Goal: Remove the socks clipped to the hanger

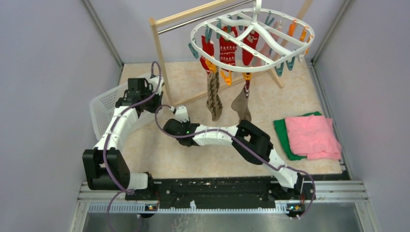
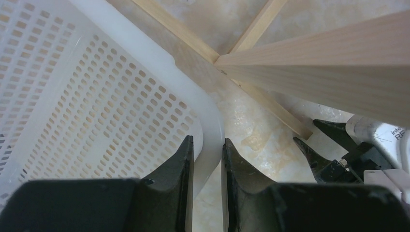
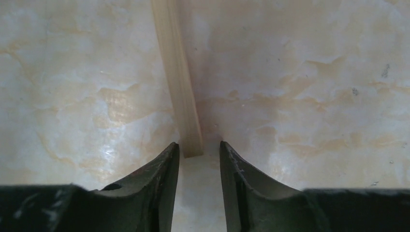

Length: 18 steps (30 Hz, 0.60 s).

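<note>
Left gripper: closed across the rim of the white mesh basket, one finger inside the wall and one outside, at the table's left edge.
Right gripper: jaws parted with a narrow gap. It points down at the table, with the cut end of a wooden floor strip between the tips.
Table: beige marbled surface between grey walls.
Wooden rack: pale upright post and top rail at the back. Its floor strips run out toward both grippers.
Hanger: white oval ring with curved crossbars, hung on the rack's rail at back centre, well above the table.
Basket position: lies at the left, beside the rack's post.
Folded cloths: pink on top of green, at the table's right side.
Red socks: white patterns, clipped under the hanger's left half.
Brown socks: one argyle and one mostly plain, hanging from the near rim, toes just above the table, beyond the right gripper.
Clips: orange and teal, hanging around the ring. Several on the right hold nothing that I can make out.
Writing: in the left wrist view, the white housing on the right arm shows "Inte" above "RE", both cut off by the frame edge. No other text is readable.
</note>
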Tool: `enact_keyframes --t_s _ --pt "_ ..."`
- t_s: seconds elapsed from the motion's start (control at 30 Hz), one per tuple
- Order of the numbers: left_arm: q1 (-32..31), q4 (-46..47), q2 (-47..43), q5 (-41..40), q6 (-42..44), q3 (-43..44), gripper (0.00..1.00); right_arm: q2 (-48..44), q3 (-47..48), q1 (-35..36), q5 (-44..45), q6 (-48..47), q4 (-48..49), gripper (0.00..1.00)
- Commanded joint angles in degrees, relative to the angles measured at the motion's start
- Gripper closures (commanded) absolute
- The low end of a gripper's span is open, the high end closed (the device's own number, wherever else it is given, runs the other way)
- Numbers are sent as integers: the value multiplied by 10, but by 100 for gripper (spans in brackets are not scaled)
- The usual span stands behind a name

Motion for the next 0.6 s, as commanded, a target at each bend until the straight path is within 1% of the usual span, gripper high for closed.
enact_keyframes --t_s 0.0,0.07,0.13,0.23,0.3,0.43,0.5,0.57 --pt "53 -63 1 -141 -1 -14 100 3 21 -7 -22 8 -63 60" --pt "53 -70 3 -124 -3 -12 100 6 19 -10 -59 1 -96 57" --pt "54 -71 4 -118 -6 -16 100 -5 -11 -10 -83 -2 -114 57" --pt "54 -67 0 -116 -5 -26 100 -55 -107 -10 -103 -6 -78 58" --pt "56 -69 0 -115 -4 -30 100 -80 -146 -10 -109 -8 -73 58" --pt "72 -72 15 -130 -3 -29 100 -112 -187 -10 -113 -12 -76 63" --pt "90 -68 33 -132 -10 -22 100 -127 -200 -10 -115 -17 -70 63" --pt "106 -71 51 -132 -25 -11 100 -141 -211 -9 -117 -24 -61 60"
